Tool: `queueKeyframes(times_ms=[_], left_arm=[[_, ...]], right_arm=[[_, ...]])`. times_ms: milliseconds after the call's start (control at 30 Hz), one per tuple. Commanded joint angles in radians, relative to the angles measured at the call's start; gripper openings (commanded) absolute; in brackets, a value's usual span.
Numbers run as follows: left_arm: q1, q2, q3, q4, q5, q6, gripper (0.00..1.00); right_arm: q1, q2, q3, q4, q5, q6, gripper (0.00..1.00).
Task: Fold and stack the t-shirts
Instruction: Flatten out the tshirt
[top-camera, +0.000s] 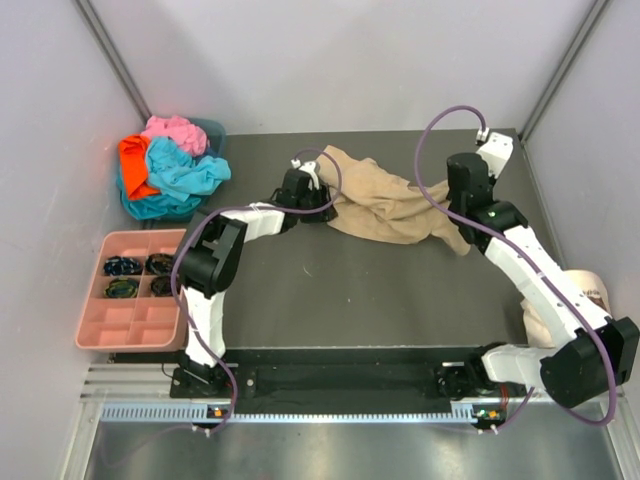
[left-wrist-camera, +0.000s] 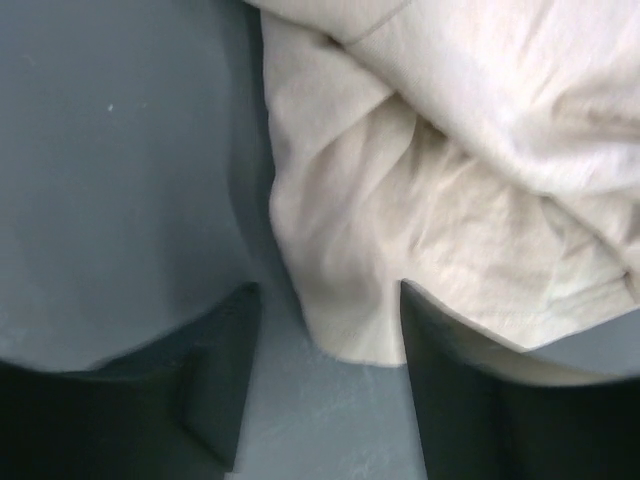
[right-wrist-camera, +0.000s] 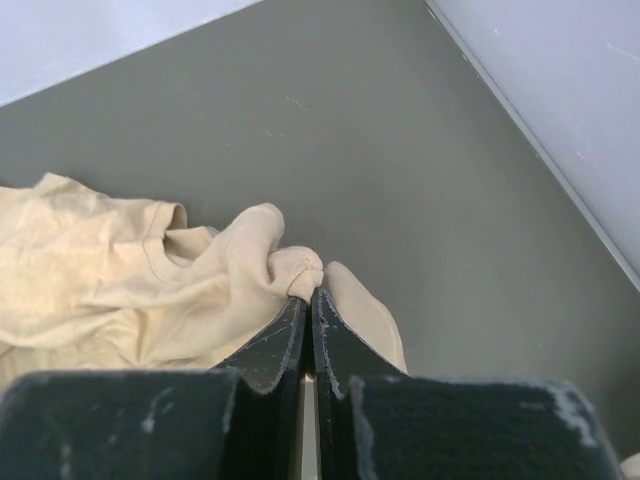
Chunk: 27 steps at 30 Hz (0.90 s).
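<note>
The tan shirt (top-camera: 390, 210) lies crumpled at the back of the table (top-camera: 330, 290), the right gripper (right-wrist-camera: 308, 296) pinched shut on a fold (tips together), the left gripper (left-wrist-camera: 328, 292) standing apart astride its edge.

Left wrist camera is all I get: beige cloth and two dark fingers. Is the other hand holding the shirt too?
Observer: Yes. The right hand is shut, pinching a fold of the tan t-shirt.
Operator: Are there more shirts?
Observer: A turquoise t-shirt, an orange t-shirt and a pink t-shirt lie heaped at the far left.
Operator: Anything else?
Observer: A pink compartment tray sits at the near left.
</note>
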Motion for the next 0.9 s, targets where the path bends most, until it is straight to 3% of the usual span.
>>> queueKeyframes(times_ms=[0,33,167,400,733,867], left_arm=[[0.001,0.04,0.039,0.042,0.05,-0.036,0.49],[0.001,0.049,0.036,0.052,0.061,-0.044,0.44],[0.001,0.069,0.025,0.093,0.092,-0.074,0.01],[0.004,-0.028,0.044,0.029,0.02,-0.03,0.0],[0.069,-0.47,0.119,-0.227,-0.23,0.122,0.0],[0.118,-0.571,0.16,-0.305,-0.273,0.177,0.0]], right_arm=[[-0.006,-0.019,-0.006,0.017,0.005,0.01,0.0],[-0.006,-0.019,-0.009,0.017,0.007,0.01,0.0],[-0.006,-0.021,-0.016,0.017,0.007,0.011,0.0],[-0.008,-0.039,0.004,0.014,0.036,-0.009,0.0],[-0.011,-0.12,0.036,0.012,0.088,-0.038,0.0],[-0.014,-0.149,0.053,0.018,0.091,-0.047,0.0]])
